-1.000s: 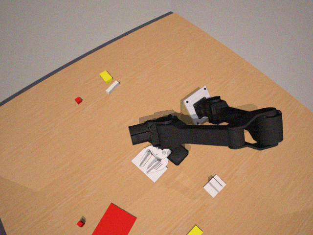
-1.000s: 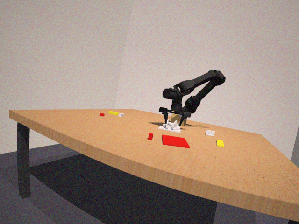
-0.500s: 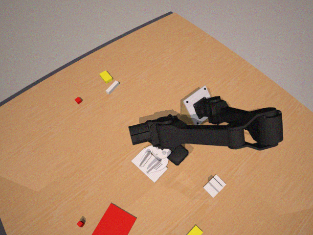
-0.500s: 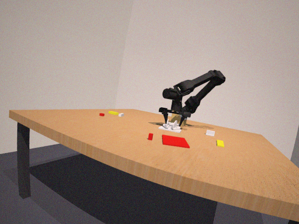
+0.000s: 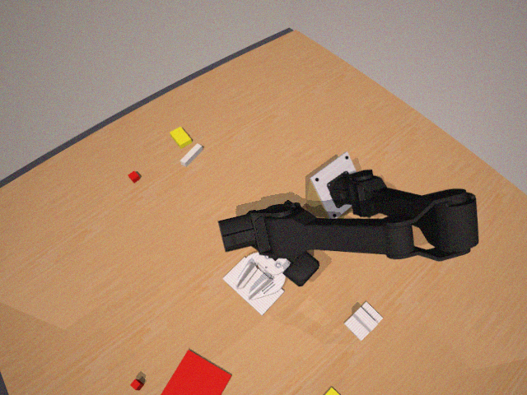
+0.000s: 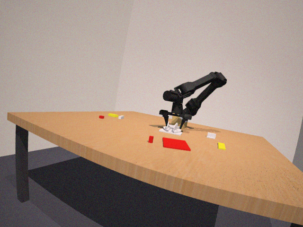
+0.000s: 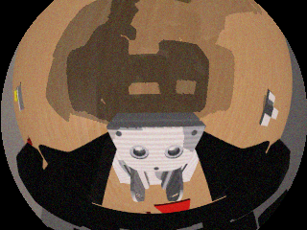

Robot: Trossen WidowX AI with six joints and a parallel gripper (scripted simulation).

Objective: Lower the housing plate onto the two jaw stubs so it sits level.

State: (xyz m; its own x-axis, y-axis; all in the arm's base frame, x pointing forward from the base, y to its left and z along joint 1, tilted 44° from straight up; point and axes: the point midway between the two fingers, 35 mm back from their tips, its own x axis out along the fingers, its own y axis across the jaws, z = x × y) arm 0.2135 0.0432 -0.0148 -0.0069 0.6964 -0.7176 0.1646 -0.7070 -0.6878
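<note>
Nearest on the bench (image 5: 128,255) (image 6: 147,156) (image 7: 240,62), seen from the exterior side, lie a flat red sheet (image 5: 198,374) (image 6: 176,144) (image 7: 174,206) and a yellow tile (image 5: 332,391) (image 6: 221,145), with a small red block (image 5: 136,384) (image 6: 150,139) beside the sheet. Past them sits a white base (image 5: 261,308) (image 6: 164,130) with ribbed surfaces, and well to one side a white angled piece (image 5: 362,321) (image 6: 211,135) (image 7: 269,109). The housing plate (image 5: 266,260) (image 7: 155,139) is above the base, partly under the arm from the top; the wrist view shows a pale, finely striped face, a thick dark-grey edge, small dark holes and two round metallic-looking rings. Grey-shaded tapered fingers (image 5: 259,284) (image 6: 175,126) stick out from under it. I cannot tell whether it is level or fully seated. The black jaws (image 5: 270,255) (image 6: 174,126) (image 7: 155,139) stand wide apart astride the assembly, pointing down; whether they grip the plate I cannot tell. Beyond them the black arm (image 5: 348,235) (image 6: 198,84) bends back over its pedestal.
</note>
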